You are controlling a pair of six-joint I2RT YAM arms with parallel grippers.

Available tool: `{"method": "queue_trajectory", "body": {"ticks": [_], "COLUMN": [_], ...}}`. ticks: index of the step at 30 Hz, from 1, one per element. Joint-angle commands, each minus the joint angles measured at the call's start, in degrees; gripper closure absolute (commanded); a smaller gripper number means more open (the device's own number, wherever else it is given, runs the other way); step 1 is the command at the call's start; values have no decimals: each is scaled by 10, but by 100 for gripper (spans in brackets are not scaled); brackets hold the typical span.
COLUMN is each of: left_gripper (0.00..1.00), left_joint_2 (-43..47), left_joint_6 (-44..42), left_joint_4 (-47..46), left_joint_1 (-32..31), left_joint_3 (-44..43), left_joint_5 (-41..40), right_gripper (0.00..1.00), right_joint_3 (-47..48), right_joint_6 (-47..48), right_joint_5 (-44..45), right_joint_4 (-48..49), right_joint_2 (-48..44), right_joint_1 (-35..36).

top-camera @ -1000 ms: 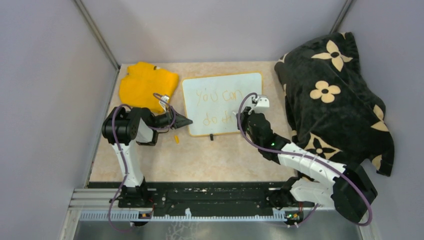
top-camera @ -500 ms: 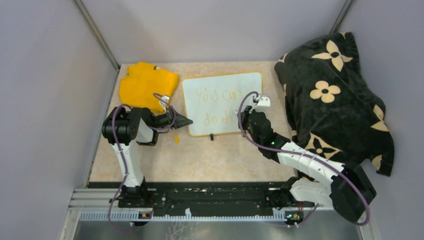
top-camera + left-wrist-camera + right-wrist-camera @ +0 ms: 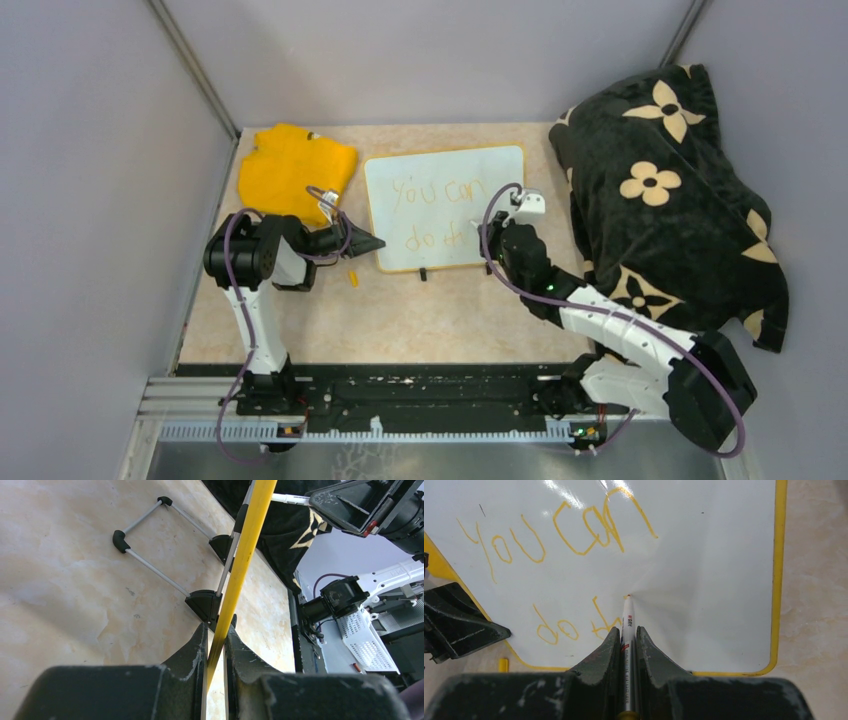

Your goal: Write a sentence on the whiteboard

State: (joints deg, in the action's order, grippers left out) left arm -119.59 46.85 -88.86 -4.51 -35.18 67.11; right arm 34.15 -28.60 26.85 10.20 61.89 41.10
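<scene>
Where whiteboard (image 3: 500,170) lies, cloth (image 3: 295,170) maybe touching left rim, blanket (image 3: 660,190) near.

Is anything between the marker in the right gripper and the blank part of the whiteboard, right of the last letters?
Nothing visible. The marker rests its tip on the whiteboard, and the surface right of it is bare up to its edge. The left gripper clamps the opposite edge.

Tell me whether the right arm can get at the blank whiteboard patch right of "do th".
Probably yes: the right claw holds the marker tip right there, and nothing lies on that whiteboard area.
</scene>
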Motion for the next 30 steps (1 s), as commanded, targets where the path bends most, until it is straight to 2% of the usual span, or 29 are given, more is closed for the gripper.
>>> {"method": "queue_trajectory", "body": {"ticks": [1, 12, 19, 30], "left_gripper": [100, 100, 100, 100], "left_joint_2": [-20, -20, -19, -21], "left_joint_6": [5, 6, 5, 6], "left_joint_4": [-64, -63, -62, -62], "left_joint_1": [-1, -1, -1, -1], "left_joint_3": [-3, -3, -3, -4], "left_joint_5": [-16, -16, -16, -15], "right_gripper": [100, 100, 100, 100], "right_joint_3": [8, -13, -37, -25], "right_joint_6": [-7, -15, -23, -23], "right_joint_5": [-7, -38, -34, -28], "right_joint_4": [7, -5, -4, 19], "right_joint_2": [-36, -56, -53, -37], "right_joint_1": [-8, -9, -9, -8]}}
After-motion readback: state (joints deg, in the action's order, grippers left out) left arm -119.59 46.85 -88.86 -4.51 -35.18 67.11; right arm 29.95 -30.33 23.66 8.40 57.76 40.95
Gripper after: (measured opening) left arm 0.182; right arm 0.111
